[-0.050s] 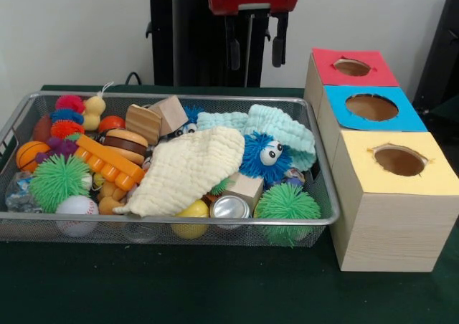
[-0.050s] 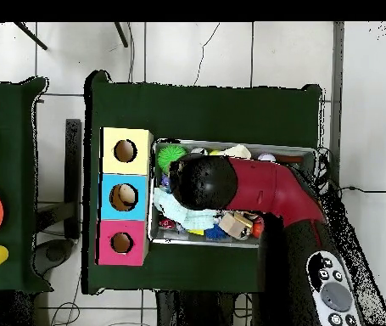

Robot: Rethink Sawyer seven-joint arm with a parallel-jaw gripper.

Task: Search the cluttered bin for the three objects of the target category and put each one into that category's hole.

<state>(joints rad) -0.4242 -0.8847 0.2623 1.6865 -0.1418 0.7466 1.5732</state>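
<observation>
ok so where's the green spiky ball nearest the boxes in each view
Front view: the green spiky ball sits in the bin's near right corner, beside the yellow-topped box.
Overhead view: the same ball shows at the bin's upper left corner, just right of the yellow-topped box; the arm covers much of the bin beside it.
Shared landmark: the yellow-topped box, at one end of the row of three boxes.
</observation>
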